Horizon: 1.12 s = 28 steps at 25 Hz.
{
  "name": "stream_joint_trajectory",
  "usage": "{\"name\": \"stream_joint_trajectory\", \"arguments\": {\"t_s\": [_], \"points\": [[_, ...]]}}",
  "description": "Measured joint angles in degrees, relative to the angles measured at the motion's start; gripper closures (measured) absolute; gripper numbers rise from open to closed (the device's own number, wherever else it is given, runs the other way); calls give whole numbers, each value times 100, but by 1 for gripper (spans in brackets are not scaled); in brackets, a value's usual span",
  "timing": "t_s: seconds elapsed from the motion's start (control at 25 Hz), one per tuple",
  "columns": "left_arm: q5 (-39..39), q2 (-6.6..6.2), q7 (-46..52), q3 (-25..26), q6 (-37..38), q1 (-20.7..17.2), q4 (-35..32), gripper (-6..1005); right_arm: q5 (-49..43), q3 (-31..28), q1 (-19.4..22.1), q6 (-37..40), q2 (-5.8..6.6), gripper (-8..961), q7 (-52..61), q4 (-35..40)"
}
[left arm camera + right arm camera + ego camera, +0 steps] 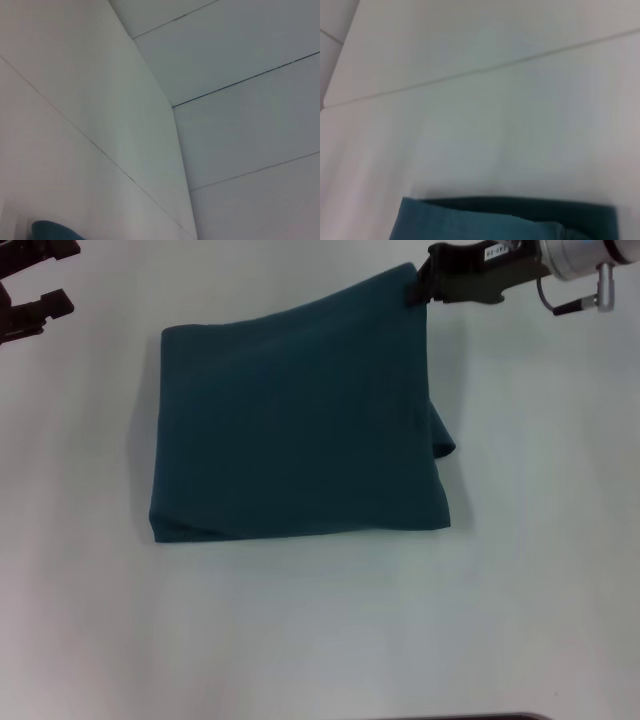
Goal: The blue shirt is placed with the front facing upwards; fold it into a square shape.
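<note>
White bench, plain and matte, fills the head view; pale panelled walls with thin dark seams show in both wrist views.

Item one: the blue shirt, dark teal, lying flat on the bench a little left of centre. It is folded into a rough rectangle, close to square. Plain cloth faces up; no lettering shows. The near edge runs fairly straight, with a small layered tuck at the near-left corner. The far edge slopes upward to the right, ending in a raised far-right corner. A loose fold bulges out along the right side. A sliver of the same teal cloth shows at the lower edge of my left wrist view, and a broader band of it lies along the lower edge of my right wrist view.

Item two: my right hand, black, reaching in from the upper right. Its tip meets the shirt's raised far-right corner and appears clamped on that corner, though the fingertips are dark against dark cloth and hard to separate.

Item three: my left hand, black, at the upper-left edge of the head view, well apart from the shirt, over bare bench. Its two fingers stand apart with nothing between them.
</note>
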State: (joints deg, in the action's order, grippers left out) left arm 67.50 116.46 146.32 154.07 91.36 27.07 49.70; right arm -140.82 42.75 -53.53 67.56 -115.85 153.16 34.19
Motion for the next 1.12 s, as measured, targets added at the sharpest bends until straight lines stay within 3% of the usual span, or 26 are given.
{"name": "stream_joint_trajectory", "arguments": {"t_s": [0.32,0.64,1.04,1.12], "points": [[1,0,-19,-7,24,-28,-33,125,-31,532,-69,-582,-53,864,-10,-212],[1,1,-32,-8,25,-57,-33,126,-23,560,-38,-879,-43,832,-5,-293],[16,15,-61,-9,32,-62,-30,125,-44,570,-9,-1206,203,791,7,-485],[17,16,-61,-8,32,-62,-34,125,-36,549,8,-1138,314,712,-9,-486]]}}
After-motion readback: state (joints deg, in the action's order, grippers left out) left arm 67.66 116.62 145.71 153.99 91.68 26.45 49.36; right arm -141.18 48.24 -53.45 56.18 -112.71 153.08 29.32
